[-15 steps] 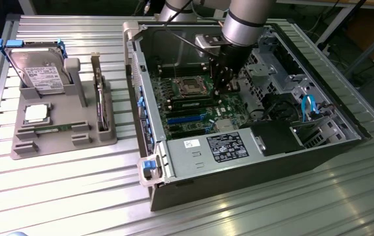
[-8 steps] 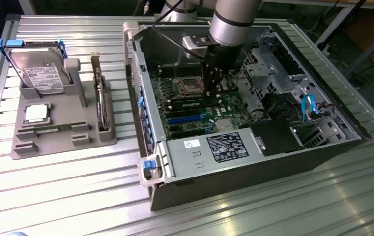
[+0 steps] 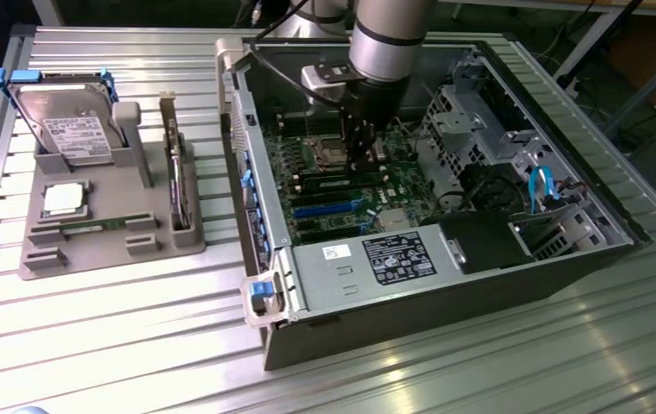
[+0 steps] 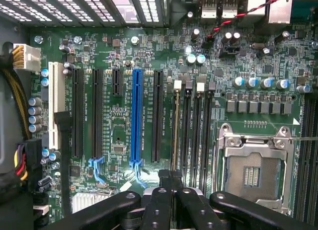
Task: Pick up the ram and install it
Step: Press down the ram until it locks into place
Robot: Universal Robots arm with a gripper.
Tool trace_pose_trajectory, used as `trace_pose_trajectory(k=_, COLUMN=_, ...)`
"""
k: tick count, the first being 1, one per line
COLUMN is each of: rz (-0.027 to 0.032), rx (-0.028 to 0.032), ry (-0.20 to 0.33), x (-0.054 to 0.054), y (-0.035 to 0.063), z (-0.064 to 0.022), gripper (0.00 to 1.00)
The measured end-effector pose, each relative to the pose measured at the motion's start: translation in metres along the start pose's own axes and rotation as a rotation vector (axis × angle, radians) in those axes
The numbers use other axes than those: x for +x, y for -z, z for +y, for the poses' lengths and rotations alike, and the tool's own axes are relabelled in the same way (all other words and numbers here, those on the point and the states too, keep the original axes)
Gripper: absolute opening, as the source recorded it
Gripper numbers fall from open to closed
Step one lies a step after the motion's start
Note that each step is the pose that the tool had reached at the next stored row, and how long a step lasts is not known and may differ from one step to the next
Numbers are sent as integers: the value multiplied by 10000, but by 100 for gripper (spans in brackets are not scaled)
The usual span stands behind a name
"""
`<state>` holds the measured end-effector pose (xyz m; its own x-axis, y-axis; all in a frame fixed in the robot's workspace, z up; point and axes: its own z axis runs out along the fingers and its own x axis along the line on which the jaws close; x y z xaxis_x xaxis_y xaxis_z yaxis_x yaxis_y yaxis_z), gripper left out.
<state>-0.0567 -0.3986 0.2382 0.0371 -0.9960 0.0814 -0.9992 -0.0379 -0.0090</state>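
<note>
Standing edge-on in the motherboard (image 4: 124,130) slot, ram (image 4: 175,128) meets hand (image 4: 171,183).

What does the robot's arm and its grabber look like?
The arm is a thick round tube, silvery grey, with a dark ring around it. A grey box sits on its side. A black cable runs to it. Below hangs the gripper, slim and black. Up close its fingers are black bars with round rivets.
</note>
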Motion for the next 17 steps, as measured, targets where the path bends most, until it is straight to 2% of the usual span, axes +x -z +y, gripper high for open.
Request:
trace_pose_trajectory(k=1, rz=6, rx=14, ry=-1, x=0, y=0, z=9, gripper=11)
trace_pose_trajectory(k=3, rz=28, rx=98, ry=-8, x=-2, y=1, z=58, gripper=11)
trace_pose_trajectory(k=5, rz=30, rx=150, ry=-13, x=-4, y=1, z=93, gripper=11)
trace_pose_trajectory(k=10, rz=33, rx=165, ry=-13, x=-7, y=0, z=100, gripper=11)
trace_pose_trajectory(k=13, rz=33, rx=206, ry=-17, x=-8, y=-10, z=101, gripper=11)
trace_pose_trajectory(k=17, rz=40, rx=357, ry=-29, x=-11, y=-37, z=128, gripper=11)
